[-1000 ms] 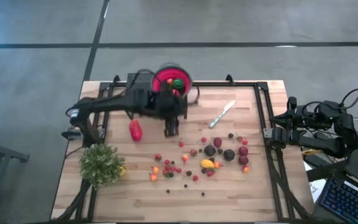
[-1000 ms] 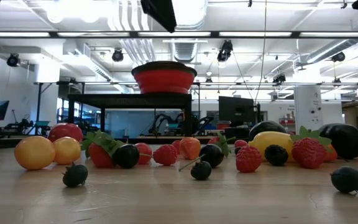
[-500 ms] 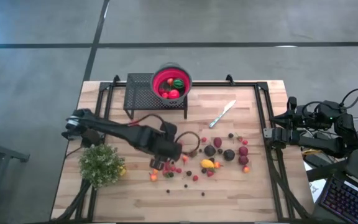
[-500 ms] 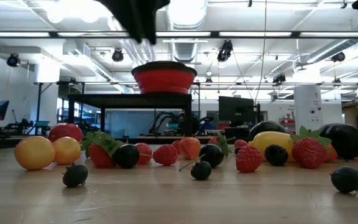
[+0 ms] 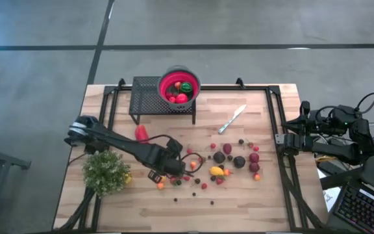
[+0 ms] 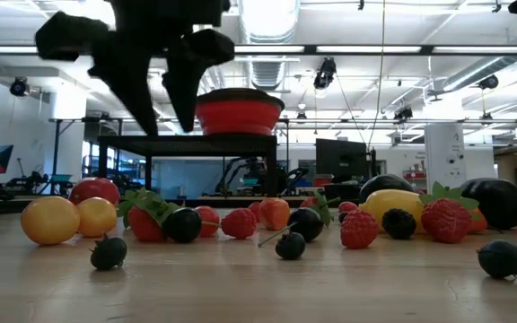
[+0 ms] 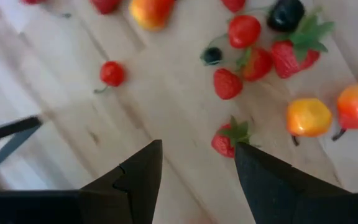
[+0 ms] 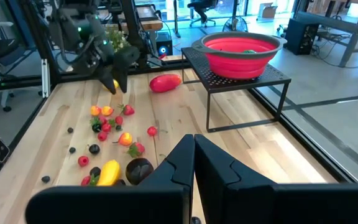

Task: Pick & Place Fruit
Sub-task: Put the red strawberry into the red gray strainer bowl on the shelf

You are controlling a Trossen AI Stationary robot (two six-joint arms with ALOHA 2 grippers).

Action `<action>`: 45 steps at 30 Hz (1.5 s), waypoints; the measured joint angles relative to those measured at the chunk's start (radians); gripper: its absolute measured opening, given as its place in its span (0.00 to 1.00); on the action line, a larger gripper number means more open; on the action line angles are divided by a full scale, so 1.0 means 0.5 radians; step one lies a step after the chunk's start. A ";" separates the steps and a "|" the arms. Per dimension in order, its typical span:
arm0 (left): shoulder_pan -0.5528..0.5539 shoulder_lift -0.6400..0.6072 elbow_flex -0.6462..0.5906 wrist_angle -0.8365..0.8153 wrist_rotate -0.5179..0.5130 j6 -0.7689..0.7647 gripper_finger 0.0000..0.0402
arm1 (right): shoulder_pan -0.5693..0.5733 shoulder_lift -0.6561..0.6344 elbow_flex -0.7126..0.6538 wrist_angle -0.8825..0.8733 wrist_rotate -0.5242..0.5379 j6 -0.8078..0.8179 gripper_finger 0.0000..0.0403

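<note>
The left tool (image 5: 165, 170) is dropping lower over the scattered fruit (image 5: 216, 171) than half a second ago, fingers spread apart and empty, a strawberry (image 7: 227, 138) sitting between them in the wrist view. The large red piece (image 5: 141, 133) is showing again beside the arm. The red bowl (image 5: 179, 85) on its rack is holding several fruits. The right tool (image 8: 192, 163) is waiting off the bench's right edge, fingers together. No readable writing anywhere.
</note>
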 joint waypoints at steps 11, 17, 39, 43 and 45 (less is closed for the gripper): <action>-0.020 0.000 -0.201 0.343 0.111 0.077 0.51 | 0.000 0.000 0.000 0.000 0.000 -0.003 0.02; -0.032 -0.001 -0.259 0.364 0.123 0.077 0.49 | 0.000 0.000 0.000 0.000 0.000 -0.003 0.02; -0.040 -0.002 -0.396 0.436 0.213 0.031 0.45 | 0.000 0.000 0.000 0.000 0.000 -0.001 0.02; -0.040 -0.002 -0.460 0.486 0.224 0.031 0.44 | 0.000 0.000 0.000 0.000 0.000 0.000 0.02; -0.040 -0.001 -0.512 0.545 0.236 0.030 0.43 | 0.000 0.000 0.000 0.000 0.000 -0.003 0.02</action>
